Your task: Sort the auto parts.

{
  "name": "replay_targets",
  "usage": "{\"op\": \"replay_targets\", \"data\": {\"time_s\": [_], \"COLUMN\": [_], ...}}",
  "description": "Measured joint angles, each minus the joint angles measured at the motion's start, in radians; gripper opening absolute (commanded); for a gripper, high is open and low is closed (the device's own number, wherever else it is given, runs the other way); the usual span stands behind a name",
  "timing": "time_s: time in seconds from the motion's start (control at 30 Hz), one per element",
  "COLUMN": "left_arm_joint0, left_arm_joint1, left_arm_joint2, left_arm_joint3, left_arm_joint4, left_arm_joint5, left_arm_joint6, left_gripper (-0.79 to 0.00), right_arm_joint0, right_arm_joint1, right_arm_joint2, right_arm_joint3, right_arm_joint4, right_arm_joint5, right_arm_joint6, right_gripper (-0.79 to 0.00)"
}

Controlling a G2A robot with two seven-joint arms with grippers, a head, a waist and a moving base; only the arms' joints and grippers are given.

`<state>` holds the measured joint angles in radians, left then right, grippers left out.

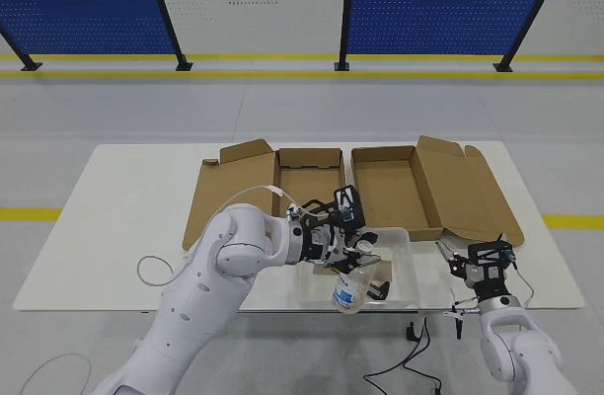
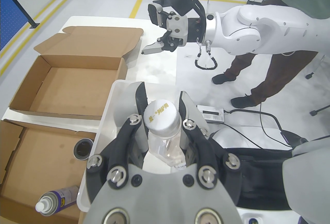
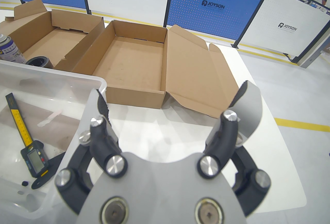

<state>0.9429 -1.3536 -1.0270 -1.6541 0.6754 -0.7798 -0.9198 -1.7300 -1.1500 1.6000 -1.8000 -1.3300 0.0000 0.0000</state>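
My left gripper (image 2: 162, 106) is shut on a clear plastic bottle with a white cap (image 2: 162, 119), held above the clear plastic bin (image 2: 113, 96). In the top view the bottle (image 1: 347, 293) hangs over the bin's front edge (image 1: 401, 237). My right gripper (image 3: 172, 98) is open with nothing between its fingers, over the table to the right of the bin, and it is open too in the left wrist view (image 2: 153, 31). A yellow-and-black digital caliper (image 3: 25, 137) lies in the bin.
Two open cardboard boxes stand behind the bin. The left box (image 1: 307, 188) holds a spray can (image 2: 55, 199) and a black round part (image 2: 83, 149). The right box (image 3: 134, 65) has nothing in it, and its lid flap (image 3: 196, 75) lies flat toward the table's right edge.
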Motion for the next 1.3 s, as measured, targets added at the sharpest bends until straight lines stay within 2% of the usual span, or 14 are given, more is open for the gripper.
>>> {"op": "replay_targets", "data": {"time_s": [0.33, 0.63, 0.9, 1.07, 1.3], "left_arm_joint0": [-0.019, -0.091, -0.172, -0.223, -0.216], "left_arm_joint1": [0.016, 0.014, -0.005, -0.018, -0.031], "left_arm_joint2": [0.007, 0.021, 0.074, 0.126, 0.162], "left_arm_joint3": [-0.007, 0.015, 0.114, 0.178, 0.249], "left_arm_joint4": [-0.024, 0.109, 0.283, 0.458, 0.629], "left_arm_joint5": [0.011, 0.077, 0.203, 0.326, 0.496], "left_arm_joint6": [-0.006, 0.109, 0.269, 0.327, 0.440], "left_gripper": [-0.785, -0.785, -0.785, -0.785, -0.785], "right_arm_joint0": [0.000, 0.000, 0.000, 0.000, 0.000], "right_arm_joint1": [0.000, 0.000, 0.000, 0.000, 0.000], "right_arm_joint2": [0.000, 0.000, 0.000, 0.000, 0.000], "right_arm_joint3": [0.000, 0.000, 0.000, 0.000, 0.000], "right_arm_joint4": [0.000, 0.000, 0.000, 0.000, 0.000], "right_arm_joint5": [0.000, 0.000, 0.000, 0.000, 0.000], "right_arm_joint6": [0.000, 0.000, 0.000, 0.000, 0.000], "right_gripper": [0.000, 0.000, 0.000, 0.000, 0.000]}}
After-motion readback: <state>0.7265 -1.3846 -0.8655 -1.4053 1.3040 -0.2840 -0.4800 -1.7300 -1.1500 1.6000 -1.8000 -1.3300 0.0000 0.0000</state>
